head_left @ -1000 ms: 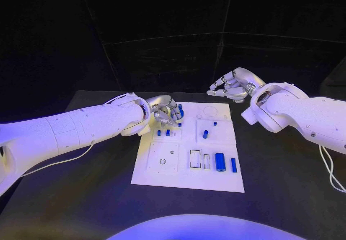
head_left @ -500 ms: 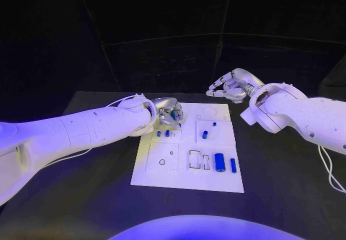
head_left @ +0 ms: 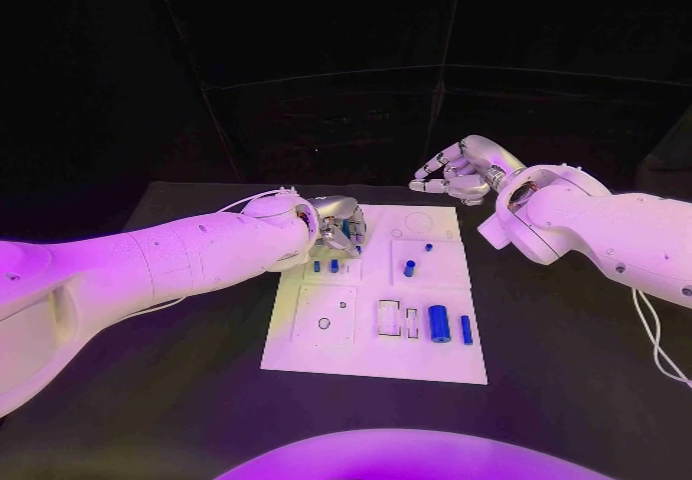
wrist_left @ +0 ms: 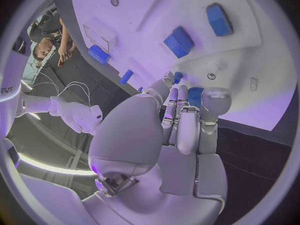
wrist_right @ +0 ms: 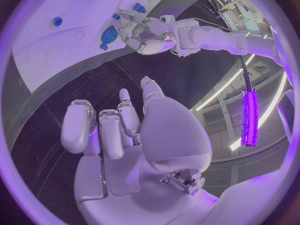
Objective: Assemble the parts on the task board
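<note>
The white task board (head_left: 368, 350) lies in the middle of the black table. My left hand (head_left: 339, 228) hovers over its far left corner, fingers curled around a small blue part (wrist_left: 194, 94), also seen as a round blue piece (wrist_right: 109, 35) at the fingertips. My right hand (head_left: 459, 170) hangs in the air beyond the board's far right corner, fingers apart and bent, holding nothing. On the board stand two short blue pegs (head_left: 326, 266), one blue piece (head_left: 410, 268), a tiny blue one (head_left: 428, 247), a thick blue cylinder (head_left: 438, 323) and a thin blue bar (head_left: 466, 329).
Two rectangular slots (head_left: 389, 318) sit left of the thick cylinder and a small ring (head_left: 325, 323) marks the board's left panel. Black table (head_left: 173, 400) surrounds the board. A loose white cable (head_left: 656, 340) hangs by my right arm.
My left hand has sunk slightly over the board's far left corner. The right hand has barely moved.
</note>
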